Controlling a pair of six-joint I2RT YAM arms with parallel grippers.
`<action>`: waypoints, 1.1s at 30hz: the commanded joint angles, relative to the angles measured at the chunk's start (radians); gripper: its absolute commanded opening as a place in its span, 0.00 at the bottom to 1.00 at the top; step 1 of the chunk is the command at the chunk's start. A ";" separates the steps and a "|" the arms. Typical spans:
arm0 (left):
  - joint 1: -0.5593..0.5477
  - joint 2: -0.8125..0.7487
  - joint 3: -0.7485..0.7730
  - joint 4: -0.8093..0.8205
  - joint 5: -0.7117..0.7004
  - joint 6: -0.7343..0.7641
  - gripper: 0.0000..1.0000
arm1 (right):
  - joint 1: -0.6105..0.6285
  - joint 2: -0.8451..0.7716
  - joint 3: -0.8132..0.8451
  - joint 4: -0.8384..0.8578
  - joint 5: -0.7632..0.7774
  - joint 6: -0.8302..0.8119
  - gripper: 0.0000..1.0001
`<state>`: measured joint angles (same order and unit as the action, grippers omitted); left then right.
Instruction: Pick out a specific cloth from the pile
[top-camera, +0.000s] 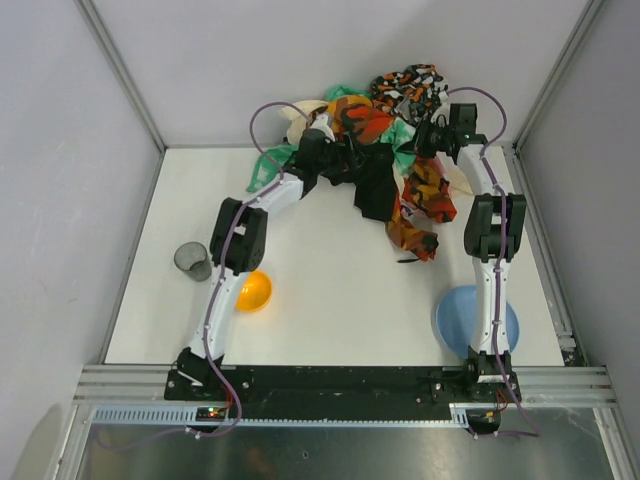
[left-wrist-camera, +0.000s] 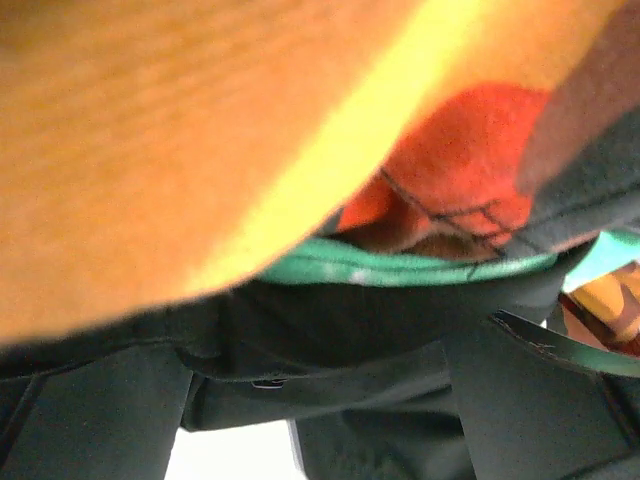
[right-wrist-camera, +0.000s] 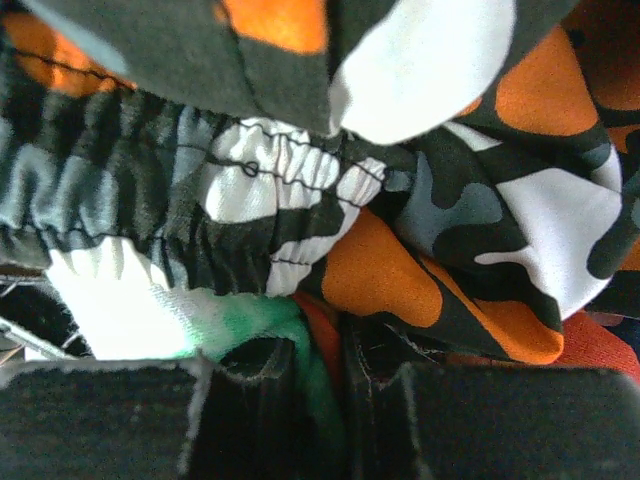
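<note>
Orange fabric (left-wrist-camera: 150, 140): seen blurred, hard against the left wrist lens, with dark fabric below it.
Cloth (top-camera: 375, 188): plain black, draped from the near face of the pile onto the table. The cloth's lower edge is laid free on the white surface, and its upper edge is buried under orange and patterned folds.
Pile (top-camera: 385, 110): heaped at the far edge of the table, between the two grippers.
Left gripper (top-camera: 318, 140): sunk into the pile's left side, just beside the cloth's upper edge. Its jaws are set wide, but whether fabric lies between them cannot be told.
Right gripper (right-wrist-camera: 318, 365): set at the pile's right side and closed. A thin fold of green and red fabric from the pile is pinched between the fingers (right-wrist-camera: 255, 400).
Patterned strip (top-camera: 420, 205): laid out from the pile along the cloth's right edge.
Green cloth (top-camera: 268, 168): spread at the pile's left edge.
Table (top-camera: 330, 310): bare white surface is left between the arms, in front of the cloth's lower edge.
Blue plate (top-camera: 455, 315): set by the right arm's base, well apart from the cloth.
Orange bowl (top-camera: 253, 291): set beside the left arm.
Grey cup (top-camera: 192, 260): set near the left edge.
</note>
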<state>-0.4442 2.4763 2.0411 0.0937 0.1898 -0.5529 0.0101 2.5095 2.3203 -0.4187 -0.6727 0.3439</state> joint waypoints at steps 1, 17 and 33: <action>-0.013 0.104 0.195 0.056 0.031 -0.023 1.00 | -0.002 -0.010 -0.079 -0.134 0.055 -0.002 0.15; -0.030 -0.425 -0.363 0.073 0.196 0.107 0.01 | 0.008 -0.059 -0.151 -0.037 0.047 0.027 0.40; -0.193 -1.317 -0.917 0.075 0.158 0.233 0.01 | 0.038 -0.153 -0.230 0.010 0.117 0.037 0.50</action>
<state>-0.6304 1.2575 1.1469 0.1127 0.3271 -0.3351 0.0357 2.4287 2.1445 -0.3740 -0.6292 0.3878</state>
